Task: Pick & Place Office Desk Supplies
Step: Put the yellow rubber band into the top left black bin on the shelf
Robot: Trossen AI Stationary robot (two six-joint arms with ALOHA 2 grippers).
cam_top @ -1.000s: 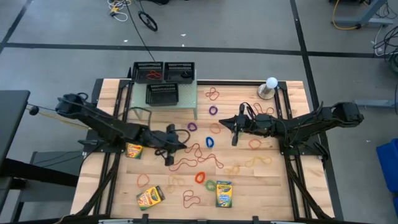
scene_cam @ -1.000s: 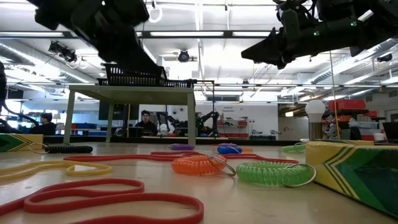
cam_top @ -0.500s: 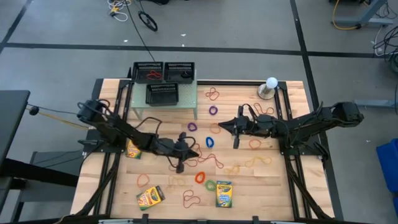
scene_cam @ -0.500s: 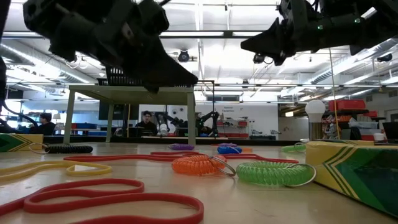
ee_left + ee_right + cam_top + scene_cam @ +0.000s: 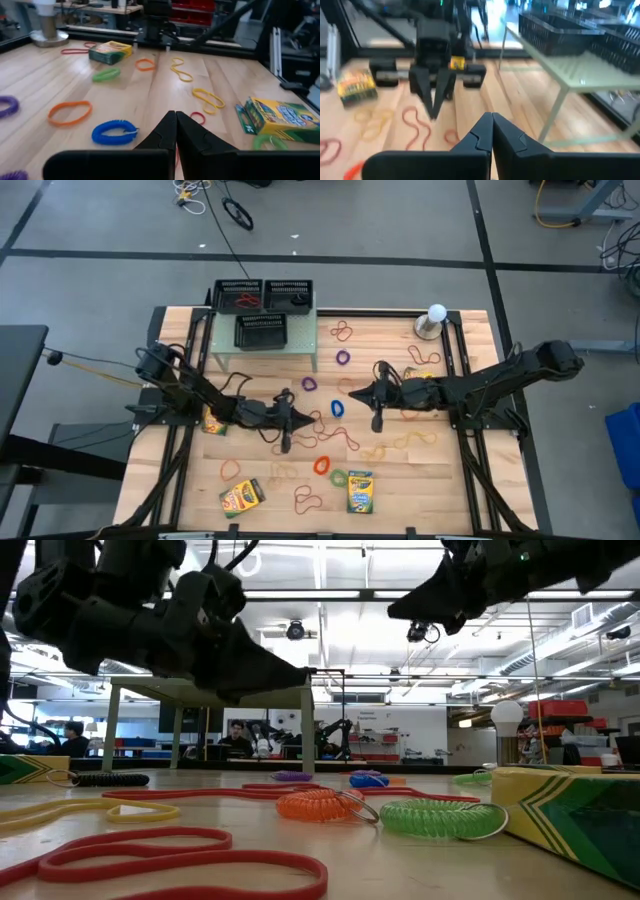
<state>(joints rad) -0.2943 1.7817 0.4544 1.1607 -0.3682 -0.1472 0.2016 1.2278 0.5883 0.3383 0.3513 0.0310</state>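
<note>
Taking the pale green perforated shelf (image 5: 262, 340) as the landmark, the supplies nearest the front edge of the table lie farthest from it: two crayon boxes (image 5: 241, 496) (the second (image 5: 359, 491) just to the right) and a scatter of rubber-band loops (image 5: 308, 502). The boxes look like light, stiff card with flat faces, so I judge a pinch across the short sides would hold. The loops are thin, soft and limp, lying flat on the wood; they would likely need a fingertip slid under one strand, and could stretch or snap free.

Closer to the shelf, the left gripper (image 5: 285, 442) hangs low over red loops (image 5: 310, 425) with its jaws clenched and nothing between them; the right gripper (image 5: 377, 418), to the right, is also clenched and empty, with orange and yellow loops (image 5: 410, 412) near it. A third crayon box (image 5: 215, 421) lies under the left arm.

On the shelf and behind it sit three black mesh trays (image 5: 260, 331), rigid and light by the look of them.

The table (image 5: 470, 500) is pale wood planking, smooth, so loops may slide. Beyond it is grey floor (image 5: 400, 220) with cables, and in the low view a bright workshop with a seated person (image 5: 235, 738).
</note>
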